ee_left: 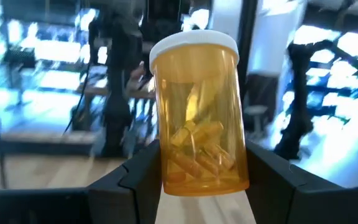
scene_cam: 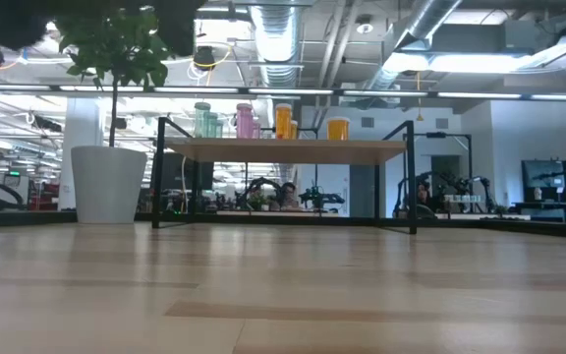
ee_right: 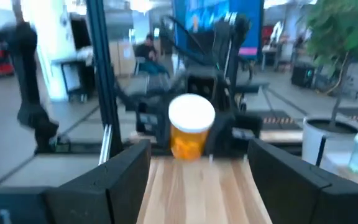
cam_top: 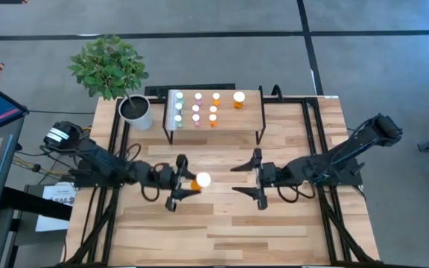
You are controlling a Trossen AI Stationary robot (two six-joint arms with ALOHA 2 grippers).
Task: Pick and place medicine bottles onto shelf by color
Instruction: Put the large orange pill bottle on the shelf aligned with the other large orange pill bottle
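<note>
Near the middle of the table (cam_top: 222,231), seen from above, the left gripper (cam_top: 181,182) has its fingers closed part-way around the large orange bottle (cam_top: 199,180), white cap up. The shelf (cam_top: 250,112) stands toward the table's far edge, ahead of that gripper and a little to its right. Its board already carries columns of small bottles by colour, green at its left end, then pink, then orange, with a second large orange bottle (cam_top: 239,99) alone toward the right end. The right gripper (cam_top: 255,179) is moving in toward the held bottle with fingers spread wide and nothing between them.

From table height, neither gripper shows. The shelf (scene_cam: 283,150) stands raised on black legs beside the white plant pot (scene_cam: 109,183), so I judge the bottle must travel up and away to clear the board's near edge.

Through the left wrist camera, the large orange bottle (ee_left: 199,115) sits upright between the two dark fingers (ee_left: 138,174), long axis vertical, capsules visible inside.

Through the right wrist camera, the same bottle (ee_right: 191,134) appears straight ahead in the other arm's grip, between this arm's own wide-apart fingers (ee_right: 126,168). The right arm is plainly the one coming to take it.
</note>
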